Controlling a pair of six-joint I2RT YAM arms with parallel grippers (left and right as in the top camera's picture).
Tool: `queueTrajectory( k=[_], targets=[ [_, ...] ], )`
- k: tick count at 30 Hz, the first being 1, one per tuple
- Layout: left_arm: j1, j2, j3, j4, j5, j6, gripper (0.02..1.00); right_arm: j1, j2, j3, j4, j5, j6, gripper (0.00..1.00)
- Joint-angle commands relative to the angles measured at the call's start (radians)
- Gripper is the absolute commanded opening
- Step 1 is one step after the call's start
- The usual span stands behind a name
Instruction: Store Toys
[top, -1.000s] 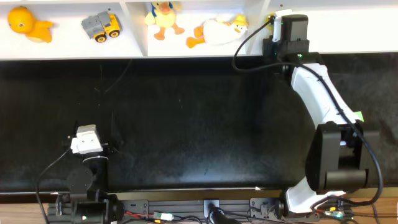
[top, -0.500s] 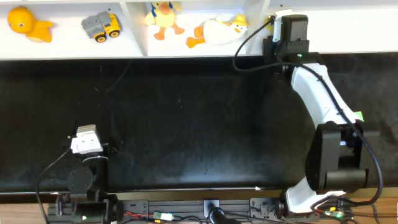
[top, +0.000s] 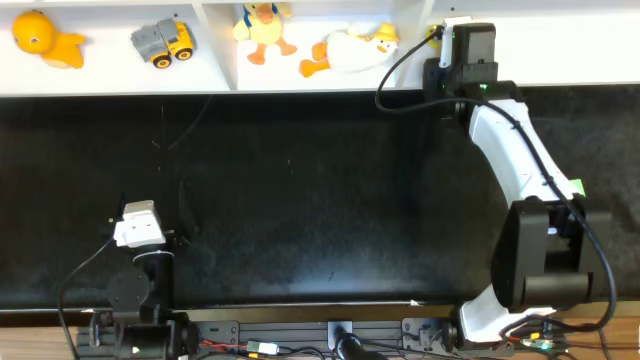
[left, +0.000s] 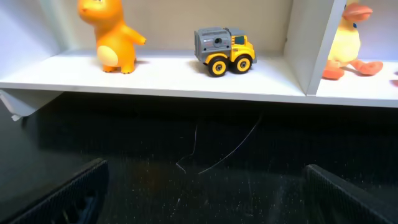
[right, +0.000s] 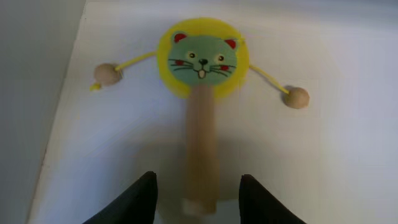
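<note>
Rattle drum (right: 200, 106) on the shelf (right: 323, 155); handle points at our right gripper (right: 198, 179).
Jaws open astride its tip; holding nothing.

On the white shelf (left: 161, 84), an orange figure (left: 112, 34) stands near a grey-and-yellow truck (left: 224, 50). A yellow duck (left: 351, 40) sits beyond the divider (left: 311, 43). The black counter (left: 199, 149) lies below.
</note>
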Motion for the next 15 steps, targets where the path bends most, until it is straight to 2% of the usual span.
queueTrajectory(
  k=[1, 5, 11, 15],
  targets=[
    [-0.005, -0.013, -0.007, 0.005, -0.007, 0.019, 0.998, 0.023, -0.035, 0.009, -0.05, 0.021, -0.003, 0.494],
    [-0.005, -0.013, -0.007, 0.005, -0.007, 0.019, 0.998, 0.026, -0.055, 0.009, -0.106, 0.026, -0.003, 0.577],
    [-0.005, -0.013, -0.007, 0.005, -0.007, 0.019, 0.998, 0.04, -0.097, 0.009, -0.201, 0.035, -0.003, 0.612],
    [-0.005, -0.013, -0.007, 0.005, -0.007, 0.019, 0.998, 0.05, -0.149, -0.019, -0.23, 0.053, -0.002, 0.684]
  ],
)
